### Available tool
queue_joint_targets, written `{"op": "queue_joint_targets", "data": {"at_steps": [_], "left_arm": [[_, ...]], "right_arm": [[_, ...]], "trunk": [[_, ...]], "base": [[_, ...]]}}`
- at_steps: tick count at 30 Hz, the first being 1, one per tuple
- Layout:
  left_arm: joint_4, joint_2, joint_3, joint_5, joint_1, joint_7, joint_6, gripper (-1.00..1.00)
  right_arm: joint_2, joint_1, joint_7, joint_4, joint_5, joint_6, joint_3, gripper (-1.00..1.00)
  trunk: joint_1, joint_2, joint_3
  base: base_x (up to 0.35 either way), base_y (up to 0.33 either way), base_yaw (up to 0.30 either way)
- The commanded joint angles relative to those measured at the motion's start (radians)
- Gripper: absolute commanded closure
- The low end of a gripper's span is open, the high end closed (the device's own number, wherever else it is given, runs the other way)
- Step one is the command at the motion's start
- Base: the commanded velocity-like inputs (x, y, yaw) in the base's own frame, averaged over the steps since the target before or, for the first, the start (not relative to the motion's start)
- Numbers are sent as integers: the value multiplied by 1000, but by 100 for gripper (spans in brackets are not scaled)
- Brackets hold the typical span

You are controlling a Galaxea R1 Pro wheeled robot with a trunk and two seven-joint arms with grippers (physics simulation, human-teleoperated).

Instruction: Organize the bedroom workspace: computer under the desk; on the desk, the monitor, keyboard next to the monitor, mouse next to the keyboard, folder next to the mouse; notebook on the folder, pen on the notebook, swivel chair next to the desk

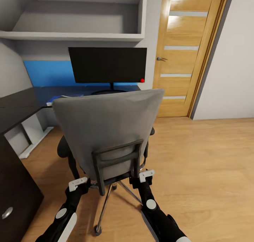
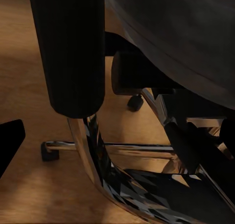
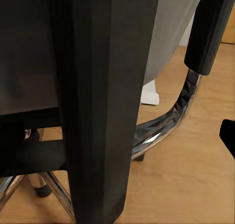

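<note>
Both pincers low behind swivel chair (image 1: 106,129)

One swivel chair (image 1: 106,129) stands in the head view, seen from behind, with one black frame bracket (image 1: 118,164) on its grey back. One monitor (image 1: 107,64) sits on one dark worktop (image 1: 17,107), and one red dot (image 1: 142,80) shows at the screen's lower corner. One wooden door (image 1: 187,51) carries four pale horizontal strips and one handle (image 1: 161,59). One wall shelf (image 1: 74,35) runs above the monitor. Two robot arms reach toward the chair, each ending in one tool: the left tool (image 1: 78,184) and the right tool (image 1: 146,176). One castor (image 1: 97,230) is plain under the chair in the head view. One silver knob (image 1: 7,212) shows on the drawer unit.
</note>
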Motion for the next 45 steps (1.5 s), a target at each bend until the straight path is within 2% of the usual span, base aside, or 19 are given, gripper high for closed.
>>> {"op": "queue_joint_targets", "data": {"at_steps": [1,25,31,45], "left_arm": [[0,2,-7,9,-1,8,-5,-100],[3,3,-6,10,-1,7,-5,-100],[3,2,-7,10,-1,7,-5,-100],[3,3,-6,10,-1,7,-5,-100]], "right_arm": [[0,-1,-8,1,6,-1,2,-100],[0,-1,-9,1,6,-1,2,-100],[0,-1,-9,1,6,-1,2,-100],[0,-1,-9,1,6,-1,2,-100]], "trunk": [[0,0,-1],[0,0,-1],[0,0,-1],[0,0,-1]], "base": [[335,0,0],[316,0,0],[12,0,0],[-177,0,0]]}}
